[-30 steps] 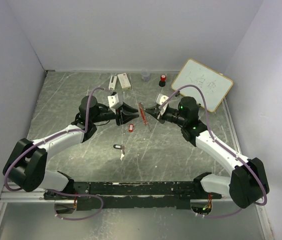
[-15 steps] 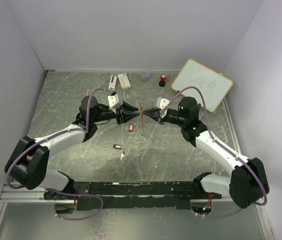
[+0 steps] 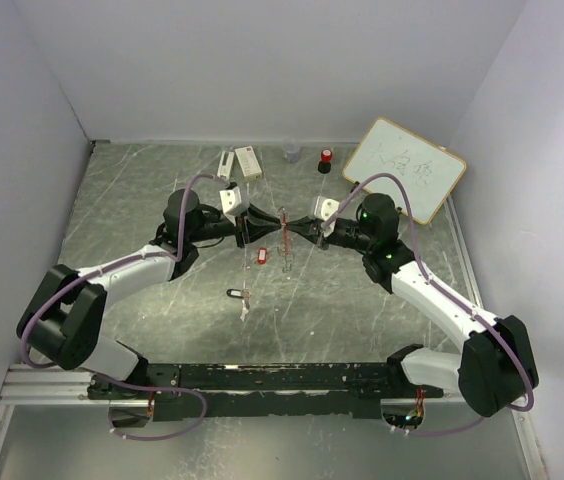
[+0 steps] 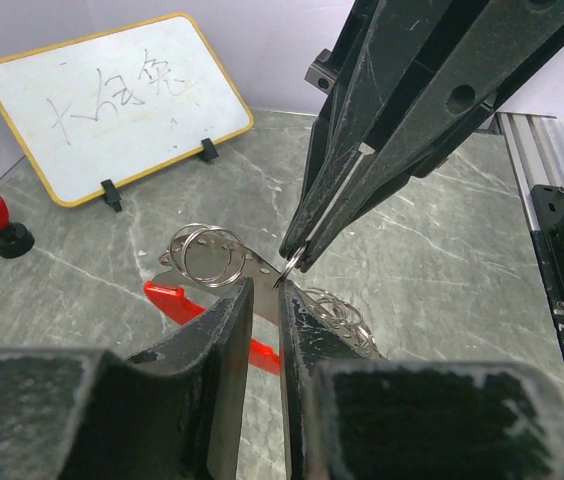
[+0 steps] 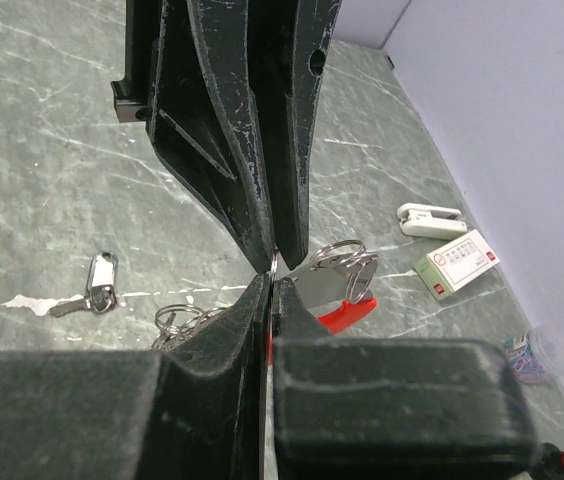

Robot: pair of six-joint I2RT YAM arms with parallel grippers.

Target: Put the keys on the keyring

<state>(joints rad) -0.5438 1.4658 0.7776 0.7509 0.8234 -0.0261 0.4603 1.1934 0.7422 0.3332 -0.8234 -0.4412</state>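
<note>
The keyring (image 3: pixel 284 222), a red curved piece (image 4: pixel 177 300) with silver rings and chain, hangs above the table between the two arms. My right gripper (image 3: pixel 300 230) is shut on one thin silver ring of it (image 5: pixel 275 262). My left gripper (image 3: pixel 265 229) faces it tip to tip. Its jaws (image 4: pixel 267 290) stand a narrow gap apart, with the same ring wire at their tips. The red key (image 3: pixel 261 256) lies on the table just below the left gripper. Nearer the arms' bases lies the black key (image 3: pixel 234 293), next to a white scrap (image 3: pixel 245 311).
A whiteboard (image 3: pixel 405 168) leans at the back right. A red-topped black cylinder (image 3: pixel 326 160), a small clear cup (image 3: pixel 291 152), a white box (image 3: pixel 248 160) and a small white clip-like item (image 3: pixel 225 164) line the back edge. Walls close in three sides.
My left gripper has barely moved, but its jaws have narrowed. My right gripper has turned slightly with the keyring, which now hangs straighter.
</note>
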